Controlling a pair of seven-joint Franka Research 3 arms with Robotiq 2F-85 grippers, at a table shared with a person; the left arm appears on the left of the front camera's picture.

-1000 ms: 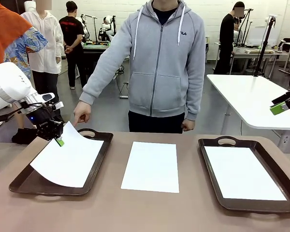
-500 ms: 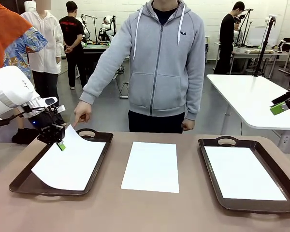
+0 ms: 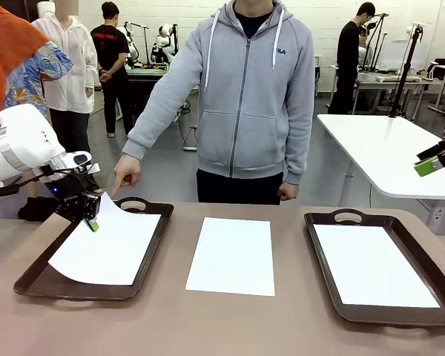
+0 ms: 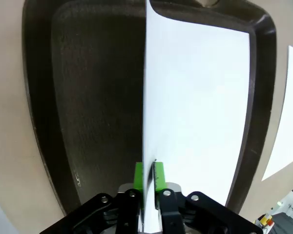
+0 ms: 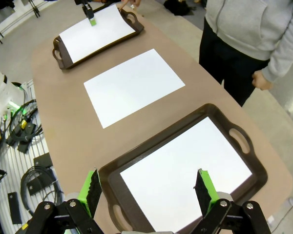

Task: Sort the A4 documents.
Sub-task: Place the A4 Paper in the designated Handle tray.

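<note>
One A4 document (image 3: 107, 248) lies in the left tray (image 3: 30, 278), its far left corner still curled up at my left gripper (image 3: 91, 221). In the left wrist view that sheet (image 4: 195, 97) stands edge-on between the green pads of the left gripper (image 4: 149, 175), whose jaws are slightly apart. A second sheet (image 3: 233, 256) lies flat on the table between the trays. A third sheet (image 3: 371, 267) lies in the right tray (image 3: 319, 259). My right gripper (image 3: 432, 163) hangs high at the right, and in its own view the right gripper (image 5: 149, 189) is open and empty above that tray (image 5: 109, 176).
A person in a grey hoodie stands at the far side, one hand (image 3: 124, 174) pointing down at the left tray's far edge near its handle. A white table (image 3: 386, 148) stands beyond the right corner. Bare brown tabletop (image 3: 208, 326) runs along the near edge.
The left gripper sank a little toward the tray and the sheet settled flatter onto the tray floor. Its jaws have parted slightly. The right arm stayed still.
</note>
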